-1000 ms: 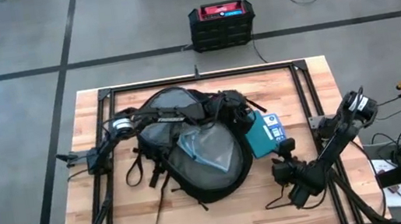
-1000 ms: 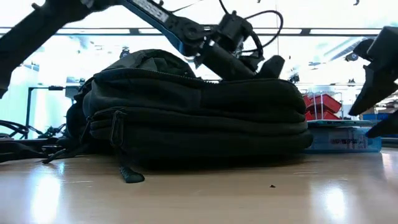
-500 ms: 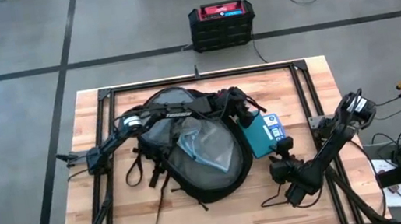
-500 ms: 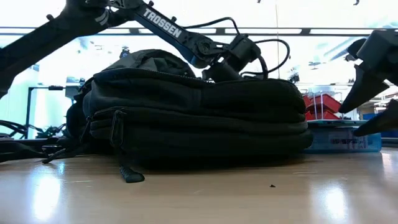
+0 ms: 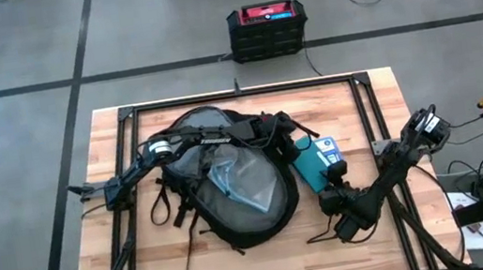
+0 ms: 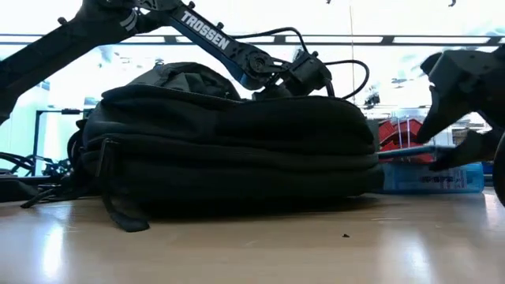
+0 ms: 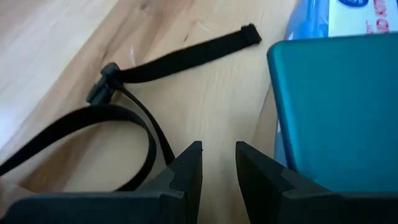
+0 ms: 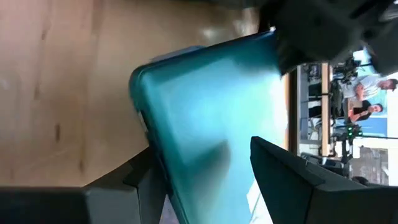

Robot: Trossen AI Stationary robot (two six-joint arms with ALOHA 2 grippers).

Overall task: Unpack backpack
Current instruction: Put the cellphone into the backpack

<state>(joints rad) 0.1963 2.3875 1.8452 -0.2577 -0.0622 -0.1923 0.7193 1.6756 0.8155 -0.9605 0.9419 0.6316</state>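
Note:
The black backpack [image 5: 262,210] [image 6: 229,158] lies flat on the wooden table with its grey lining showing and a clear plastic bag [image 5: 227,177] on it. A teal flat case [image 5: 310,165] [image 8: 205,99] lies on the table at the backpack's right, beside a white and blue packet [image 5: 327,149]. My left gripper [image 5: 291,137] [image 7: 217,158] reaches over the backpack's far right part. It stands slightly open above bare wood, between a black strap [image 7: 180,59] and the teal case [image 7: 336,106]. My right gripper [image 5: 332,186] [image 8: 202,152] is open, with the case's near end between its fingers. My right gripper comes slanting down from the table's near right side, one finger [image 8: 149,180] on each side of the teal case's near end [image 8: 186,180]. I cannot tell whether the fingers touch the case. My left gripper touches nothing that shows.
A black frame of rails [image 5: 236,93] runs around the table top. Loose backpack straps [image 5: 168,202] trail toward the table's left and near edge. A black crate with a red top [image 5: 267,29] stands on the floor beyond the far edge.
My left gripper has sunk toward the table and tipped further down beside the teal case. The backpack has slid a little toward the table's left edge. My right gripper has moved toward the table's left, onto the teal case, and rolled.

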